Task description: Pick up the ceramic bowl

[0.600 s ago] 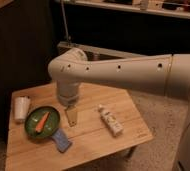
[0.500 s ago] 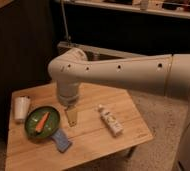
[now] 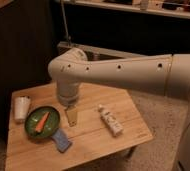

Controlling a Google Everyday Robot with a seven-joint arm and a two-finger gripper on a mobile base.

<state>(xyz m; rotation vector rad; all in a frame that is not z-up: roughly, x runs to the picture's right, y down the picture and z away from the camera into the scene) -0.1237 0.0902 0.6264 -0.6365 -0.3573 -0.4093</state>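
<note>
gripper (image 3: 72, 116): jaws apart, empty, well above bowl (image 3: 51, 128) height | risk: slipping off slick rim, tipping it, dumping carrot (image 3: 42, 121) lol

A low table (image 3: 88, 136) of pale wood slats fills the lower left. Speckled grey floor (image 3: 160, 112) shows at lower right. Behind, the wall (image 3: 23, 45) is dark, nearly black. A pale shelf (image 3: 138, 9) runs across the upper right, and a light rail (image 3: 110, 51) crosses mid-frame. The light is dim and warm.
</note>
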